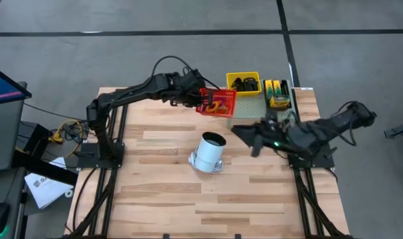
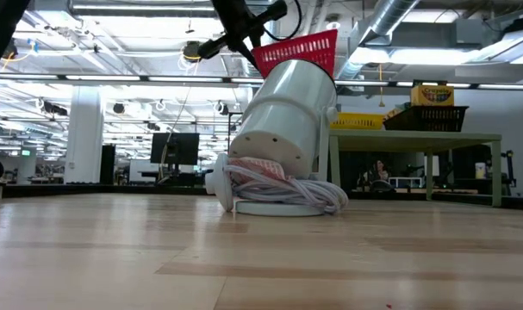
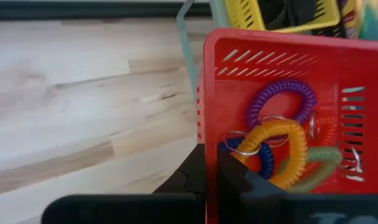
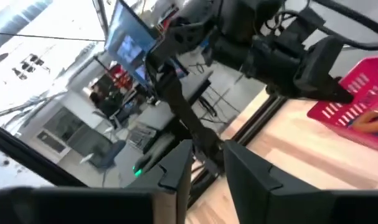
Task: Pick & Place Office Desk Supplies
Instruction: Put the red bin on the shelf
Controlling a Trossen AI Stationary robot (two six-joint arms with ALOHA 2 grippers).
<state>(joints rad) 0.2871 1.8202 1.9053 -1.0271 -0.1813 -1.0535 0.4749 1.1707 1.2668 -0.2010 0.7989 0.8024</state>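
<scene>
A red mesh basket hangs in the air at the table's far side, tilted, with my left gripper shut on it. Inside lie coiled rings in purple, orange, blue and green, some with metal key rings. Behind it a yellow basket holds black binder clips, and a black basket holds yellow-green crayon boxes. My right gripper hovers open over the table's right half and touches nothing. My left gripper grips the red basket by its side wall at the rim, one finger outside and one finger inside. It comes slanting steeply down from the table's left. The basket is lifted clear of the table and tilted.
A white cylindrical appliance lies tipped at the table's middle, leaning on its coiled white cord. A green raised stand with legs is under the far baskets. Bare wood spreads over the near half.
</scene>
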